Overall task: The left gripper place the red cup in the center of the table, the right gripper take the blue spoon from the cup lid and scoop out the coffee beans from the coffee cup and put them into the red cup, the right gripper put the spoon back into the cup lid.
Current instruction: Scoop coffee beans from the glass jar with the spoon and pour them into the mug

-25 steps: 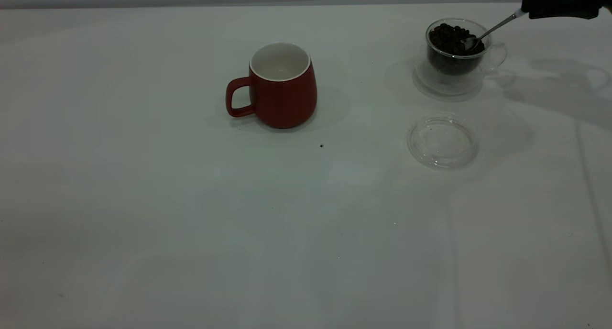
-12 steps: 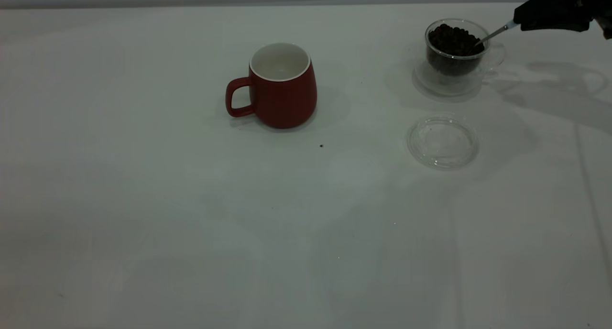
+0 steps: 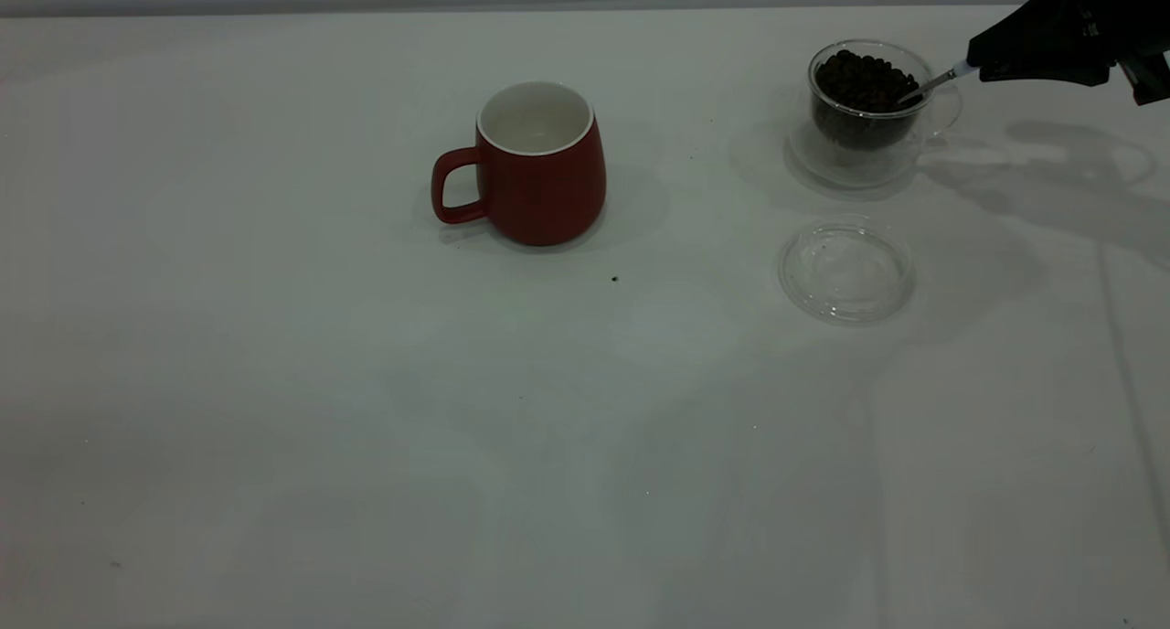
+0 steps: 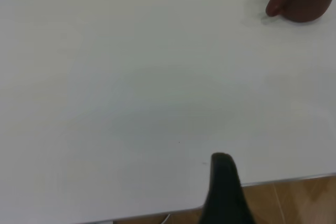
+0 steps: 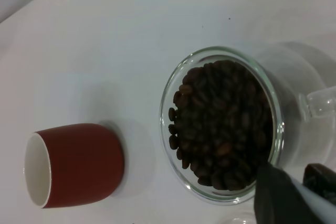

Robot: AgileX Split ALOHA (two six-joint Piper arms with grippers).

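Over at the far right of the desk (image 3: 274,410), the right pincer (image 3: 980,69) is clamped on the pale-blue handle of the spoon (image 3: 934,83), just beside the rim of the glass cup (image 3: 866,108). The spoon slants down from the pincer, with its metal end dipped into the beans (image 3: 859,79) at the near-right side of the cup. You can't see the bowl of the spoon, it's buried or hidden among the beans. The beans fill the cup close to the top. In the right wrist view the same heap of beans (image 5: 223,124) sits inside the glass rim, with the dark fingers (image 5: 275,198) at the cup's edge and the cup's clear handle poking out to the side.

The lid (image 3: 846,271) lies flat on the desk in front of the glass cup, apart from it, with nothing on it except maybe 1 or 2 tiny specks.

The red cup (image 3: 539,165) stands upright around the middle of the desk, well apart from the glass cup, handle pointing toward the left arm's side. Its white inside looks bare as far as I can see.

The left pincer (image 4: 223,182) hangs over the desk edge, well away from the red cup; only 1 dark finger shows, so I can't tell how wide it is.
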